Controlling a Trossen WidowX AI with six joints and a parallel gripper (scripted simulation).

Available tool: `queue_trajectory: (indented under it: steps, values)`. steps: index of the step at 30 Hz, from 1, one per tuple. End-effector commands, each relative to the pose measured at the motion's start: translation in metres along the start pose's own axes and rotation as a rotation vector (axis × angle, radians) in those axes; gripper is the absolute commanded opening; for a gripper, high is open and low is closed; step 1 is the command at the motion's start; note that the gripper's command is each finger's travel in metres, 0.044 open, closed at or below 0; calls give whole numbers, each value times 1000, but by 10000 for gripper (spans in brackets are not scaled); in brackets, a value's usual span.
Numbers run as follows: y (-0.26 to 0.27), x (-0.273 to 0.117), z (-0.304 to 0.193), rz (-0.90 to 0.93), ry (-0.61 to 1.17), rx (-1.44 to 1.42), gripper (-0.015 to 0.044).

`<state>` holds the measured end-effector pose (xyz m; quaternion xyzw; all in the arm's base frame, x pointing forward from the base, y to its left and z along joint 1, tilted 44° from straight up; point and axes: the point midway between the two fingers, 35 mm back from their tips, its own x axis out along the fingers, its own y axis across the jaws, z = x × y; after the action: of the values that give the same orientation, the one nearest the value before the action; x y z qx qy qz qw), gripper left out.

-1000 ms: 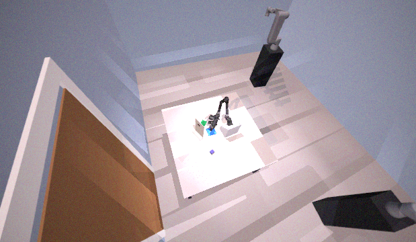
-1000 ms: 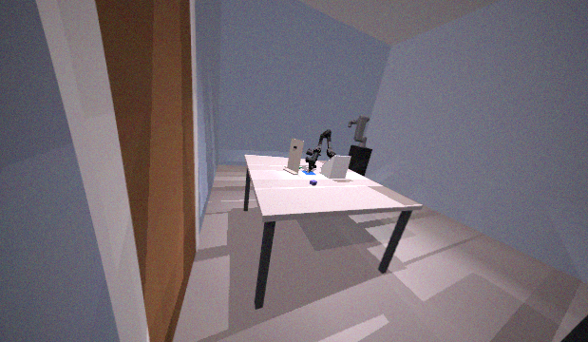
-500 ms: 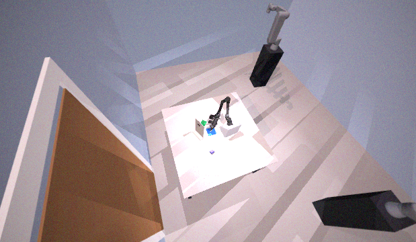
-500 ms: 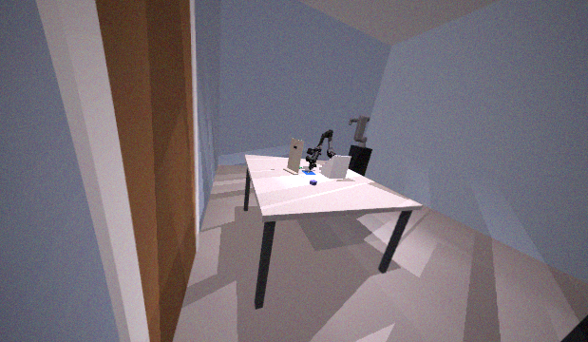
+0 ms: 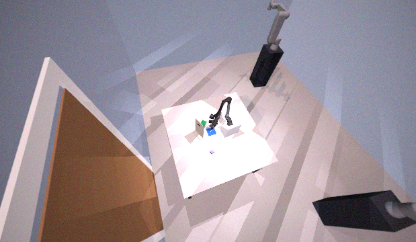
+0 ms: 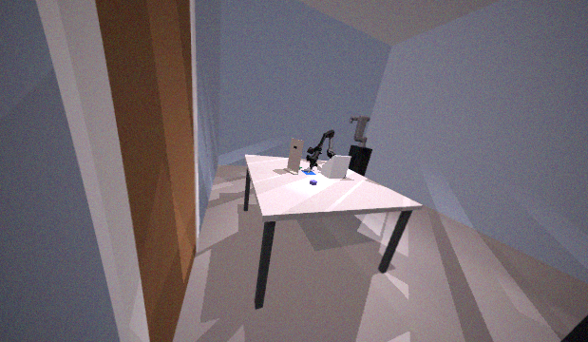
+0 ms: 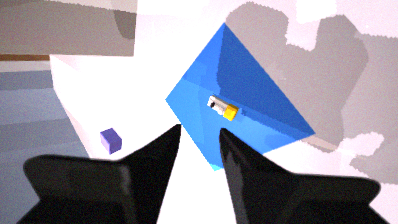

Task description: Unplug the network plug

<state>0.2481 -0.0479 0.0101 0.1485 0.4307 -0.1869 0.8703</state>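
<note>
Wrist view: gripper (image 7: 199, 134) is seen part-open with nothing between the fingers, above the table (image 7: 115, 95). Beyond it, the plug (image 7: 223, 108) lies released inside the blue marked square (image 7: 240, 95). Placement judged done; next, arm to be lifted clear, touching nothing.

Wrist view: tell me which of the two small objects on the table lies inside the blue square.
The white-and-yellow plug lies inside the blue square, just ahead of the parted, empty jaws. The purple cube sits apart on the bare white table, off to the left.
</note>
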Motion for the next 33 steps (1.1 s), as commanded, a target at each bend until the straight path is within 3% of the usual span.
queue_trajectory:
  steps: [1,33]
  values:
    - [4,-4,4,-1,-8,2,156]
    - [27,-35,4,0,-4,4,156]
